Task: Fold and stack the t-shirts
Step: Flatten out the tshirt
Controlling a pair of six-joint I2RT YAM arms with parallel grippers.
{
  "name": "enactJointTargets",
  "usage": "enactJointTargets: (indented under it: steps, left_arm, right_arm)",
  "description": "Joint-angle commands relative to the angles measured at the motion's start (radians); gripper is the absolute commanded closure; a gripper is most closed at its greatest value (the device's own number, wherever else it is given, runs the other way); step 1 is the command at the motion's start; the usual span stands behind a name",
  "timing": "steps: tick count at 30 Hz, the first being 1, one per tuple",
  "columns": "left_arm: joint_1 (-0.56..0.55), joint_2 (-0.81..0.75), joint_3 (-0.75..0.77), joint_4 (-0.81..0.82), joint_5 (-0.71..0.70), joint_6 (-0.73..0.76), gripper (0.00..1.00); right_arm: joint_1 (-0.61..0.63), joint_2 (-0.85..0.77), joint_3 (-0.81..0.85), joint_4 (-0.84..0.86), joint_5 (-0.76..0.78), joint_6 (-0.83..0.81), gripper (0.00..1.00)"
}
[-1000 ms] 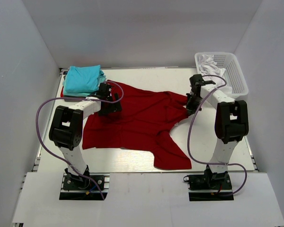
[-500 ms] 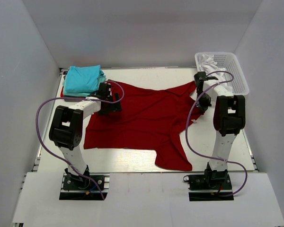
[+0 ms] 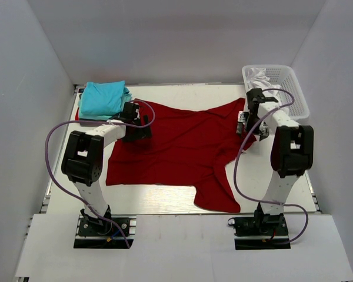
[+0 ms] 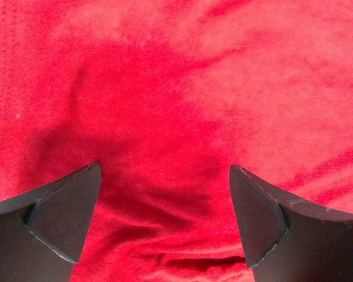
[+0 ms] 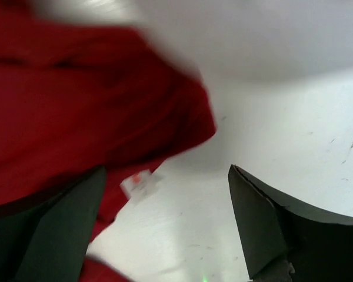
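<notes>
Dark red tee (image 3: 176,147) spread out, rumpled, ctr — teal tees (image 3: 103,98) folded, far left.

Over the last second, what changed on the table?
The right gripper pulled the dark red t-shirt's bunched corner out toward the white mesh basket, spreading it flatter, then opened and let it go. The left gripper stayed open just above the shirt, and the folded turquoise t-shirts and the basket did not move.
</notes>
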Motion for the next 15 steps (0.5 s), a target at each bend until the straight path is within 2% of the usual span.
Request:
enactJointTargets:
  steps: [1, 4, 6, 7, 8, 10, 12, 15]
  left_arm:
    - [-0.009, 0.005, 0.041, -0.004, 0.016, 0.009, 0.0]
    - [-0.009, 0.005, 0.041, -0.004, 0.025, 0.0, 0.0]
    - [-0.009, 0.005, 0.041, -0.004, 0.025, 0.0, 0.0]
    - [-0.009, 0.005, 0.041, -0.013, 0.025, 0.0, 0.0]
    - [-0.009, 0.005, 0.041, -0.013, 0.025, -0.009, 0.0]
    - [-0.009, 0.005, 0.041, -0.022, 0.025, -0.009, 0.0]
    - [-0.009, -0.006, 0.041, -0.022, 0.036, 0.0, 0.0]
    - [-0.009, -0.006, 0.032, -0.022, 0.036, 0.0, 0.0]
  right_arm:
    - [0.037, -0.141, -0.034, 0.016, -0.105, -0.003, 0.1]
    - [0.118, -0.213, -0.072, 0.025, -0.2, 0.022, 0.1]
    - [0.224, -0.216, -0.079, 0.019, -0.194, 0.065, 0.1]
    - [0.304, -0.201, -0.073, 0.001, -0.161, 0.091, 0.1]
    - [0.331, -0.169, -0.047, -0.013, -0.139, 0.099, 0.1]
    - [0.407, -0.125, -0.019, -0.077, 0.035, 0.154, 0.1]
    - [0.44, -0.077, 0.007, -0.143, 0.143, 0.218, 0.1]
    - [0.518, -0.022, 0.059, -0.186, 0.225, 0.255, 0.1]
